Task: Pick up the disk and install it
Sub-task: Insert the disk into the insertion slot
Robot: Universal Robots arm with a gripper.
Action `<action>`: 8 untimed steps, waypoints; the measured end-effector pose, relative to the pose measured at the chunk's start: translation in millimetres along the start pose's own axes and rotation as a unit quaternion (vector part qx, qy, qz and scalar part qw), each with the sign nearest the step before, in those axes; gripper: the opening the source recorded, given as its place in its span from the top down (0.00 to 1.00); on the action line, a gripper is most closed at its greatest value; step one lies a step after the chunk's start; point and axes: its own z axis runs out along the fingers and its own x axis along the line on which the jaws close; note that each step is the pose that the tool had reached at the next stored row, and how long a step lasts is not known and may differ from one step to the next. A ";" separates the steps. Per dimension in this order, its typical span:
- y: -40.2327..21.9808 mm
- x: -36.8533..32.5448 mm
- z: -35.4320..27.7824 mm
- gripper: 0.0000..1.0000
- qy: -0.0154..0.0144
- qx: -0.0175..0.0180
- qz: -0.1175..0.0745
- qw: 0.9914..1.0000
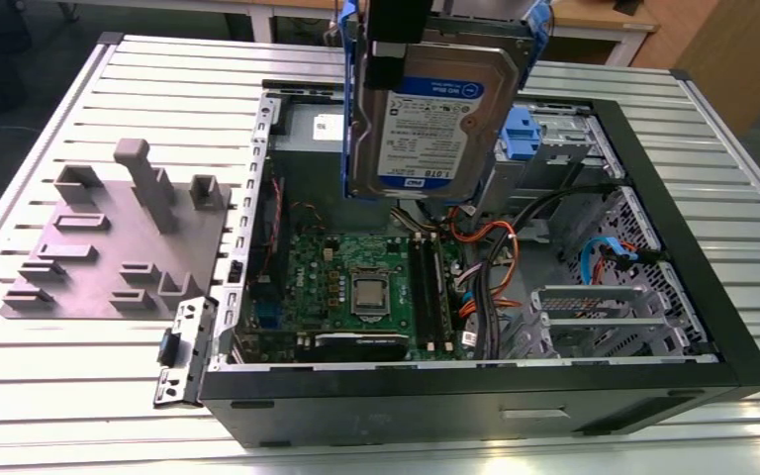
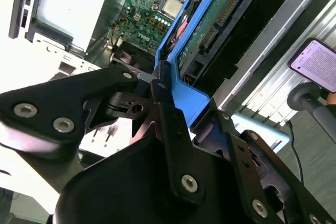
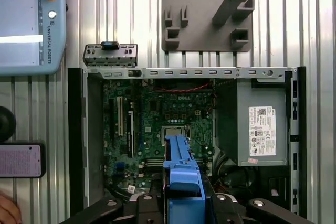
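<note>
Disk (image 1: 435, 119) in the air, on end, above the open case (image 1: 486, 396), clear of the motherboard (image 1: 360, 287) below; label toward the exterior camera. Gripper (image 1: 395, 69) clamped on it from above, fingers (image 2: 169, 124) pinching the blue frame (image 3: 181, 174). Case flat on the slatted table (image 1: 76, 376), well in from its edges. Grey fixture (image 1: 116, 237) between case and the table's edge on the exterior view's left. Power supply (image 3: 261, 129) in a case corner. Pendant (image 3: 31, 24) and phone (image 3: 21, 160) on the table, outside the case.

gripper (image 2: 159, 82) clamped on disk (image 1: 439, 119), pointing downward
</note>
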 end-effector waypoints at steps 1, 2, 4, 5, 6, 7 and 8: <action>0.0 0.8 0.0 0.63 0.000 0.000 0.000 1.000; 0.0 1.4 0.0 0.63 0.000 0.000 0.000 1.000; -0.4 2.2 0.1 0.63 0.000 0.000 0.000 1.000; -1.2 2.4 0.0 0.63 0.000 0.000 0.000 1.000; -2.1 2.5 0.0 0.63 0.000 0.000 0.000 1.000; -3.2 2.7 0.0 0.63 0.000 0.000 0.000 1.000; -4.3 2.8 0.1 0.63 0.000 0.000 0.000 1.000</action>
